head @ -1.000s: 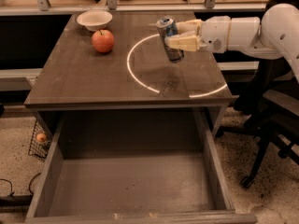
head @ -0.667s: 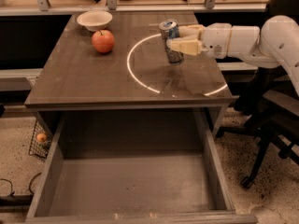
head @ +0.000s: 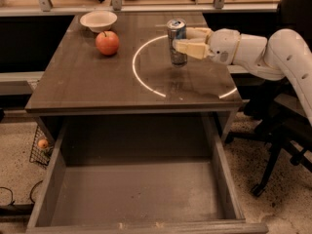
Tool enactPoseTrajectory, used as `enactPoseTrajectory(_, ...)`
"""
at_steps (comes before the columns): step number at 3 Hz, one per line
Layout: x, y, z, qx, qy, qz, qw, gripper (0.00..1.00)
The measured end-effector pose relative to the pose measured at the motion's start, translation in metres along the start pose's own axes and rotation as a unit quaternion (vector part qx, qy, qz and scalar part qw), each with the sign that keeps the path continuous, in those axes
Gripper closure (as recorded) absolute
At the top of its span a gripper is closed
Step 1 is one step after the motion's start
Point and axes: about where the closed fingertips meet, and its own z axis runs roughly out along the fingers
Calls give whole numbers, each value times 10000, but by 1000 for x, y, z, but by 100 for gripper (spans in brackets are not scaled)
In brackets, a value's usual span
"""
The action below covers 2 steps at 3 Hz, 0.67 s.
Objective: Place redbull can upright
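Note:
The redbull can is a slim blue and silver can with a silver top. It stands upright on the dark table, inside a white ring of light. My gripper reaches in from the right on a white arm. Its cream fingers lie on either side of the can's upper half. They press on it.
A red apple lies at the table's back left, with a white bowl behind it. An open, empty drawer juts out below the table's front edge. A black office chair stands on the right. A wire basket sits on the floor at left.
The can has gone from tilted and lifted to upright with its base on the table. The gripper has moved a little back and down with it.

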Motion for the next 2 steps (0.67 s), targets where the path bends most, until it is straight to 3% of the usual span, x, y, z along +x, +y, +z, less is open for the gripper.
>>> enactPoseTrajectory(2,18,-2,1,68,-78,220,9997,100)
